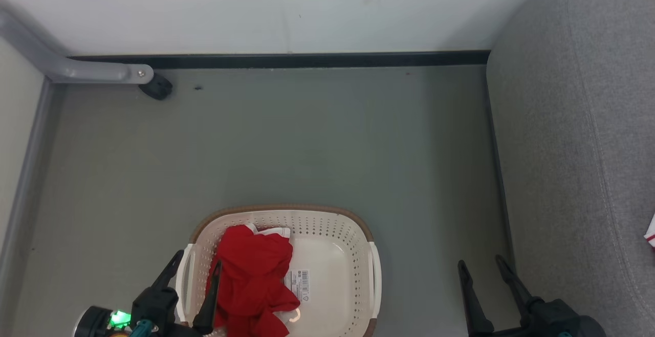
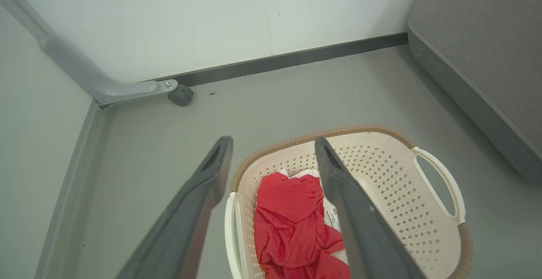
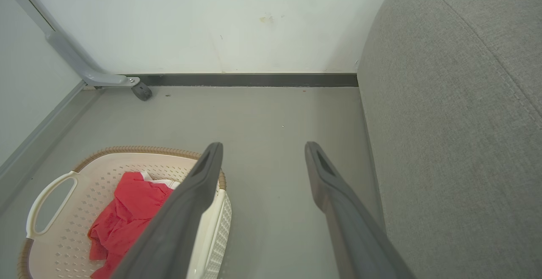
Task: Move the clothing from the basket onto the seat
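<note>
Red clothing point(image 1: 253, 282) with white trim lies bunched in the left half of the cream basket point(image 1: 337, 224) on the floor, beside a barcode sticker. A small red and white piece point(image 1: 650, 234) lies on the grey seat point(image 1: 573, 137) at the right edge. My left gripper point(image 1: 197, 265) is open at the basket's left handle, one finger over the clothing, one outside the rim. From the left wrist the clothing point(image 2: 288, 224) shows between the open fingers point(image 2: 338, 177). My right gripper point(image 1: 481, 264) stands open over the floor between basket and seat point(image 3: 457, 122).
A white wall with a dark baseboard point(image 1: 317, 60) closes the far side. A grey metal leg with a black caster point(image 1: 157, 86) stands at the far left. Bare grey floor point(image 1: 307, 137) stretches between basket, wall and seat.
</note>
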